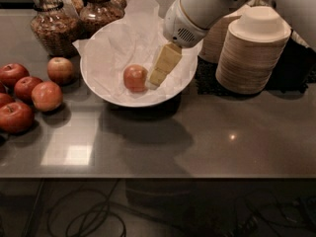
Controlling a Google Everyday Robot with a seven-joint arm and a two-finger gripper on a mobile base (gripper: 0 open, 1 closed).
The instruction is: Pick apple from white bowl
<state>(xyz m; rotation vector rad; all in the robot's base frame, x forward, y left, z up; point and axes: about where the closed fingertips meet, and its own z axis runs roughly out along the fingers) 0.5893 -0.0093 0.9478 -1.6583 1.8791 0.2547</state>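
Approach looks mostly done: gripper [158,76] is placed above the white bowl [143,100], near the apple [135,77] (open or closed cannot be told), so grasp and lift are left.

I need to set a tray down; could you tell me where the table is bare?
Bare tabletop runs along the front, below the white bowl and stacked paper bowls. Crowded: red apples left, jars behind, and the end effector above the bowl near the apple.

White arm [197,14], cream hand [159,77] over bowl [143,102]
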